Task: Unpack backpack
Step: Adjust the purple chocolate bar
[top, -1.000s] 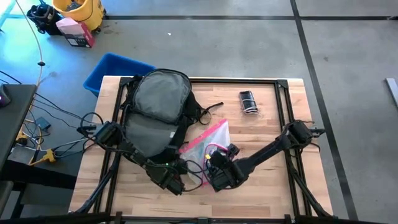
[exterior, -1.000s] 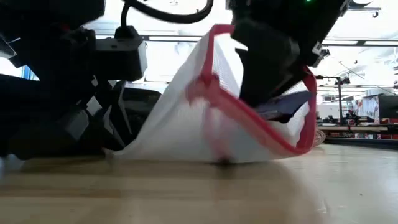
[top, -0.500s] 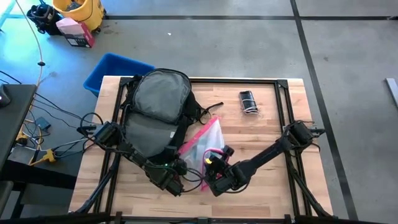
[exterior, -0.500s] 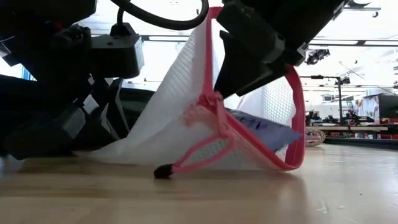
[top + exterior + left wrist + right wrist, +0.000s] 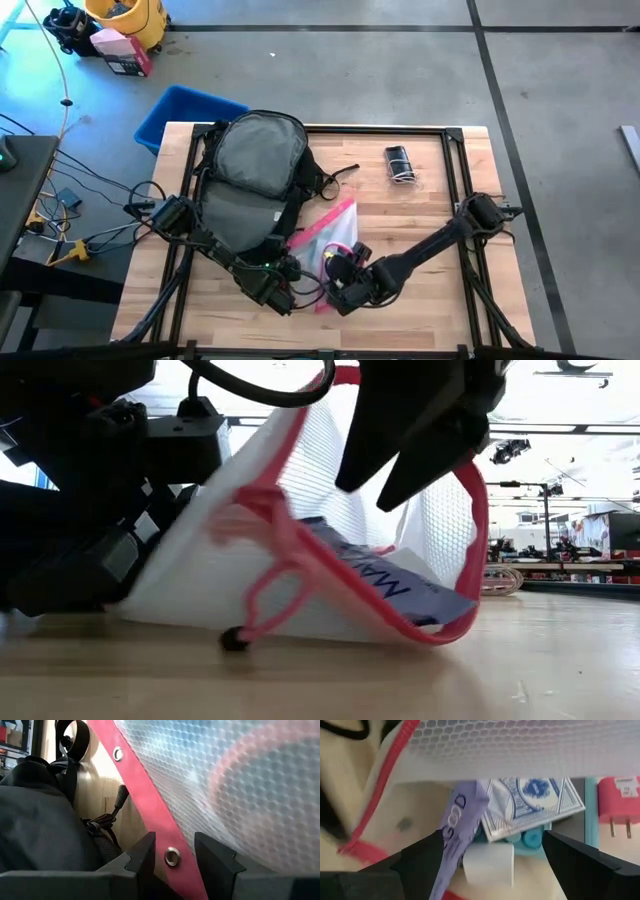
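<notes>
The black backpack with its grey back panel (image 5: 250, 175) lies flat at the table's far left, and no gripper touches it. Beside it, toward the near edge, a clear mesh pouch with pink edging (image 5: 335, 228) stands half raised (image 5: 330, 520). My left gripper (image 5: 283, 292) is shut on its pink edge. My right gripper (image 5: 335, 280) is open at the pouch's open mouth (image 5: 395, 470). Between its spread fingers (image 5: 492, 850) I see a blue card pack (image 5: 532, 802) and a purple packet (image 5: 457, 830) inside. Whether the right gripper touches the mesh cannot be told. My left gripper pinches the pouch's pink edge band (image 5: 159, 832) between its two fingers, right beside a metal eyelet (image 5: 172, 856). The fingers slant down from the table's near left. The pouch's underside rests on the table (image 5: 300, 632), while its mouth end stands raised.
A small black device with a white cable (image 5: 398, 164) lies at the table's far right. A blue bin (image 5: 185, 112) stands on the floor past the far left corner. A black frame rail (image 5: 380, 130) runs round the tabletop. Bare wood (image 5: 430, 300) lies at the near right.
My right gripper has risen and drawn a little toward the table's near edge, tipping more steeply. The pouch's mouth has widened. Its pink pull loop has swung to the left, and the card pack inside has come into view. My left gripper has kept still.
</notes>
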Controlling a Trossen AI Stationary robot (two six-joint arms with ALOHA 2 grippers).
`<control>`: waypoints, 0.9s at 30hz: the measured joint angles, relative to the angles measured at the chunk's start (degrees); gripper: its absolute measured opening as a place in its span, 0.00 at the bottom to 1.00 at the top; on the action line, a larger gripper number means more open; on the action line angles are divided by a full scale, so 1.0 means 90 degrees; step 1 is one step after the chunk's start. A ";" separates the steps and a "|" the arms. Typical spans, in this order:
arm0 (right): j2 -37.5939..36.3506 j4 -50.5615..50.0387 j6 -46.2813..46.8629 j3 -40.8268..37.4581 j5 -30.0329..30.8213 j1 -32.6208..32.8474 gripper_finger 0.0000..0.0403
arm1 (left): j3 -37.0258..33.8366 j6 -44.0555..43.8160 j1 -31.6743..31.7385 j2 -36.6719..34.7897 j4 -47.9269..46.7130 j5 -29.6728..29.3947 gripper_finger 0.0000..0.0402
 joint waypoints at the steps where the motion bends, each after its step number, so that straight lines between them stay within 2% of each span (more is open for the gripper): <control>1: 0.0000 0.0024 0.0008 0.0014 0.0000 0.0040 0.80 | 0.0000 -0.0003 0.0000 -0.0002 0.0000 0.0002 0.29; 6: 0.0077 0.0516 -0.0140 0.0014 -0.0017 0.0212 0.80 | 0.0000 -0.0008 0.0000 -0.0005 0.0002 0.0007 0.29; 11: 0.0367 0.0899 -0.1604 0.0009 -0.0129 0.0360 0.80 | 0.0002 -0.0010 0.0001 -0.0005 0.0022 0.0010 0.29; 13: 0.0403 0.0636 -0.2288 0.0033 -0.0041 0.0404 0.80 | 0.0002 -0.0010 0.0002 -0.0005 0.0052 0.0012 0.29; 15: 0.0399 0.0033 -0.2501 0.0094 0.0341 0.0424 0.79 | 0.0002 -0.0010 0.0002 -0.0005 0.0094 0.0049 0.29; 19: 0.0277 -0.1382 -0.1978 0.0131 0.1347 0.0216 0.77 | 0.0005 -0.0008 0.0002 -0.0007 0.0221 0.0092 0.29; 21: 0.0257 -0.1617 -0.1855 0.0131 0.1548 0.0009 0.76 | 0.0005 0.0033 0.0002 -0.0007 0.0296 0.0107 0.29; 24: 0.0249 -0.1243 -0.2422 0.0131 0.1508 -0.0193 0.76 | 0.0005 0.0043 0.0002 -0.0007 0.0347 0.0184 0.29; 27: 0.0180 -0.0599 -0.2990 0.0132 0.1015 -0.0207 0.76 | 0.0005 0.0043 0.0002 -0.0007 0.0373 0.0277 0.29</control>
